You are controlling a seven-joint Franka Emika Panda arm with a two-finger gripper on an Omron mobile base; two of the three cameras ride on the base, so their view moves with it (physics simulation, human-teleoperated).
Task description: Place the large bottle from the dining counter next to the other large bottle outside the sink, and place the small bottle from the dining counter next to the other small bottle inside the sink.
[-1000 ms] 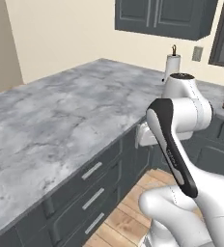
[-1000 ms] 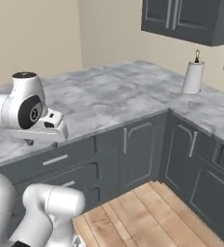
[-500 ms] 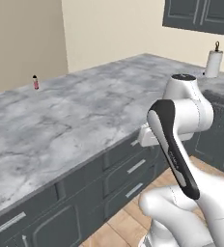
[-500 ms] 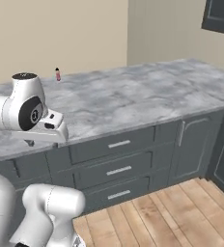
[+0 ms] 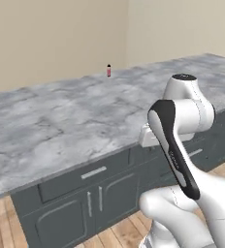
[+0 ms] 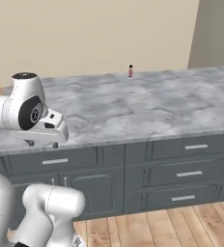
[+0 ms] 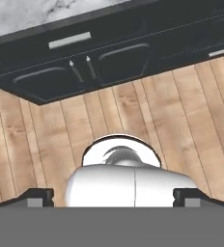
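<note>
1 folded arm (image 5: 175, 145), end effector (image 7: 113, 197) floorward.

Long grey marbled worktop (image 5: 75, 116) (image 6: 147, 103), running along a beige wall. On it, 1 small red bottle with a dark cap (image 5: 109, 70) (image 6: 131, 71), upright near the far edge, well apart from everything else. Rest of the surface plain marbled stone. Below, dark grey cabinet fronts (image 6: 181, 169) (image 5: 75, 203) with pale bar handles: 3 stacked drawers and 2 doors. Underneath, light wooden plank floor (image 7: 172, 111) (image 6: 181, 226).
</note>
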